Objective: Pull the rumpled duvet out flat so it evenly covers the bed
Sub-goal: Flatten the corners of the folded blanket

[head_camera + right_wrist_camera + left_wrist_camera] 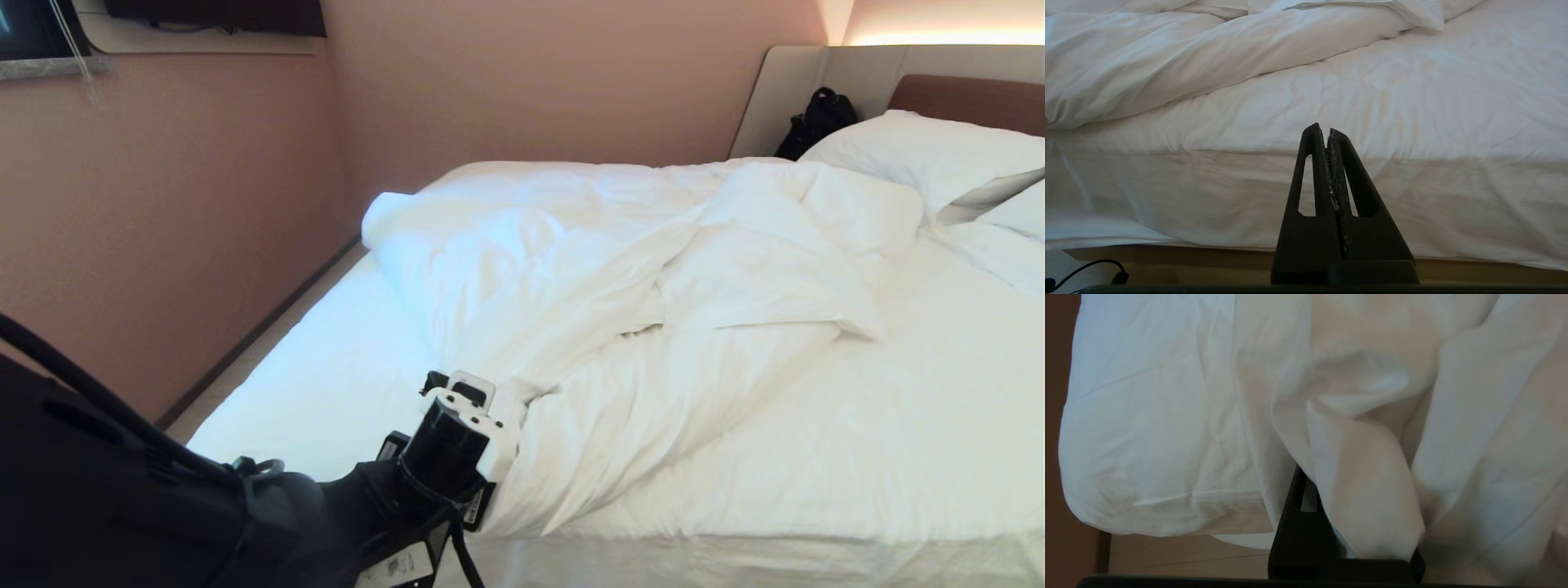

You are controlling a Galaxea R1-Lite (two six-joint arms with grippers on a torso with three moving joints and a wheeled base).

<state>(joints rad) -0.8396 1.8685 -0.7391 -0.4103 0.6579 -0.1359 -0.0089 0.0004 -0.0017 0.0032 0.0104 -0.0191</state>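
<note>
Here the thick, puffy white cotton duvet (620,286) lies rumpled in a heap across the middle of the wide low bed with its white-sheeted mattress (898,425), bunched from about 9 o'clock toward 2 o'clock in the head view and leaving bare sheet at 8 o'clock and along the 4 o'clock side. The left end effector (510,400), at about 7 o'clock in that view, is closed tight on a fold of the duvet at its near edge; in the left wrist view the cloth drapes over the black fingers (1294,522) and hides most of them. The right end effector (1327,134) hangs low beside the near side of the mattress, its two black fingers pressed together with nothing between them, apart from the bedding. Two white rectangular pillows (931,155) rest at 2 o'clock against the brown headboard panel (971,102), and a black bag (816,122) sits at 1 o'clock beside them.
</note>
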